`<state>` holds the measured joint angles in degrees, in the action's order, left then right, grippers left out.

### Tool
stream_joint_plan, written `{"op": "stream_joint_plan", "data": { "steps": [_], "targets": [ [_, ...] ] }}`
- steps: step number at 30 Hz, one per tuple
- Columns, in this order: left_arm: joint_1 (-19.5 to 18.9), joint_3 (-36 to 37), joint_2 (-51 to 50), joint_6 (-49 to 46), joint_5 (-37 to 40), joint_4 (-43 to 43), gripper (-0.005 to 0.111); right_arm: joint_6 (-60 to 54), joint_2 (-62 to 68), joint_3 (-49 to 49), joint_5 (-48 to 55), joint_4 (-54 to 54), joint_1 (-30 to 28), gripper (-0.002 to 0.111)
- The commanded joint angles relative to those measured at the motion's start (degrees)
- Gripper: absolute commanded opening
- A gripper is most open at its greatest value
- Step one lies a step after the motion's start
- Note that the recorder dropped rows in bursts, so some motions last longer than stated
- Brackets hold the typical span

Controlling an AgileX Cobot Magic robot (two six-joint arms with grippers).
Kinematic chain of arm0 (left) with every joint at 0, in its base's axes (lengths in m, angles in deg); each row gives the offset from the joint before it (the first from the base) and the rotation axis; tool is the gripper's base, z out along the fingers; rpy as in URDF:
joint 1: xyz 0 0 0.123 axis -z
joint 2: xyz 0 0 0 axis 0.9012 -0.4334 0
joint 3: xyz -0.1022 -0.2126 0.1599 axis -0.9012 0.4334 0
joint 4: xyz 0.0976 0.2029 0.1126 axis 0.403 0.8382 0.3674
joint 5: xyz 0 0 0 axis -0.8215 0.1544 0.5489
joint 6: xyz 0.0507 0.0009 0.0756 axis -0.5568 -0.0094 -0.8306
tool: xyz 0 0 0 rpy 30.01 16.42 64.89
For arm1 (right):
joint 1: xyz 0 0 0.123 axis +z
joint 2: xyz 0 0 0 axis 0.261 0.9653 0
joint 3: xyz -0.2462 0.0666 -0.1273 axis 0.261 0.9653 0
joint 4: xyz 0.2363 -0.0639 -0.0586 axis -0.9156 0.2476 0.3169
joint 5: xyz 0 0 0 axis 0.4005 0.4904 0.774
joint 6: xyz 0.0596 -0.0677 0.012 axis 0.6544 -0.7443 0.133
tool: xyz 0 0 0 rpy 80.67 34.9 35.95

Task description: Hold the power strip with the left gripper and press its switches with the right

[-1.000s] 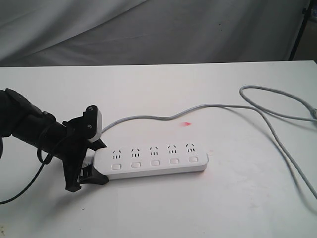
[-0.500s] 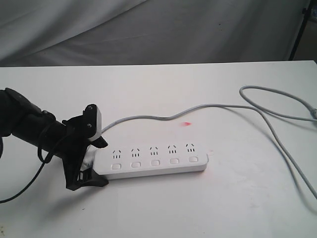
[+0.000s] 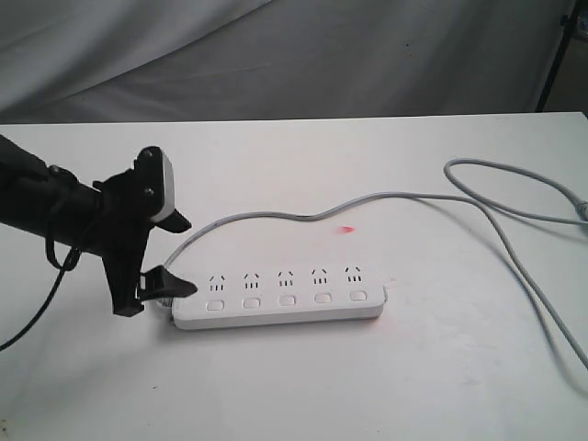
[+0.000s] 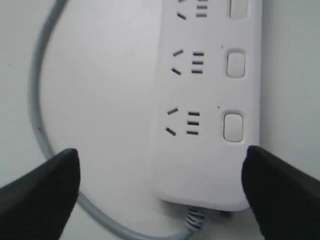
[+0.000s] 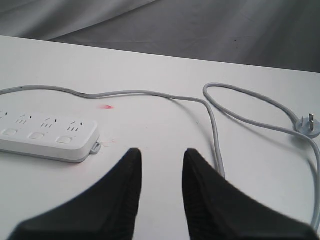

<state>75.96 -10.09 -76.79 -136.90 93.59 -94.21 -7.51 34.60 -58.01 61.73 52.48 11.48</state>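
The white power strip [image 3: 303,312] lies flat on the table, with its switches [image 3: 287,300] in a row below the sockets. Its grey cord [image 3: 404,195] leaves the left end and loops off to the right. My left gripper [image 3: 184,255] hangs open just left of that end and holds nothing. In the left wrist view the strip's cord end [image 4: 210,165] lies between the wide-spread fingertips [image 4: 50,185]. My right gripper [image 5: 161,159] is mostly shut and empty, well off the far end of the strip [image 5: 45,136]. It does not show in the exterior view.
The cord runs over the right half of the table and ends in a plug [image 5: 309,125]. A small red light spot [image 3: 346,230] lies behind the strip. Grey cloth [image 3: 294,55] hangs behind the table's far edge.
My left gripper was around the strip's left end. It has drawn back to the left and upward, with its fingers spread wider. The strip has stayed where it was.
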Motion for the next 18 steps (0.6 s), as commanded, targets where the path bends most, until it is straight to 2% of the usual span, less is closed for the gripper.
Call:
{"op": "stream_joint_plan", "data": {
  "steps": [1, 6, 13, 18],
  "targets": [
    [0.41, -0.01, 6.11, 0.82, -0.02, -0.22, 0.061, -0.16, -0.28, 0.22, -0.08, -0.22, -0.43, 0.027],
    [0.41, -0.01, 12.11, 1.87, -0.02, -0.22, 0.037, -0.16, -0.28, 0.22, -0.08, -0.22, -0.43, 0.027],
    [0.41, -0.01, 20.88, 15.88, -0.02, 3.76, 0.001, -0.16, -0.28, 0.22, -0.08, -0.22, -0.43, 0.027],
    [0.41, -0.01, 26.88, 24.54, -0.02, 6.37, 0.000, -0.16, -0.28, 0.22, -0.08, -0.22, -0.43, 0.027]
  ]
}}
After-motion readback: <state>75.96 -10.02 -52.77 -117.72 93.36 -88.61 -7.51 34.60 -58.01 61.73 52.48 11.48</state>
